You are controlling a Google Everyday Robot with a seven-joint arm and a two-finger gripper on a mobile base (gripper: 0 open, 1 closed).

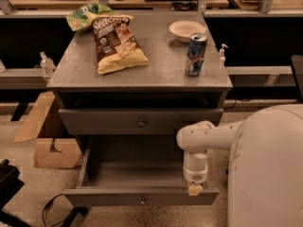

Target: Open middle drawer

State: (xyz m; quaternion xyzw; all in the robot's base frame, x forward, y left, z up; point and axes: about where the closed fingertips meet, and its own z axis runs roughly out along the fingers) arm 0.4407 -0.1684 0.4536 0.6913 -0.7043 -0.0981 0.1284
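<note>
The grey cabinet has a dark open slot under its top. Below that is a shut drawer with a round knob. Under it, a lower drawer is pulled well out towards me, with its inside bare. My white arm reaches in from the right. My gripper points down at the right end of the open drawer's front wall, right at its top edge.
On the cabinet top lie a brown chip bag, a green bag, a white bowl and a blue can. Cardboard boxes stand on the floor at the left. A black cable lies at the front left.
</note>
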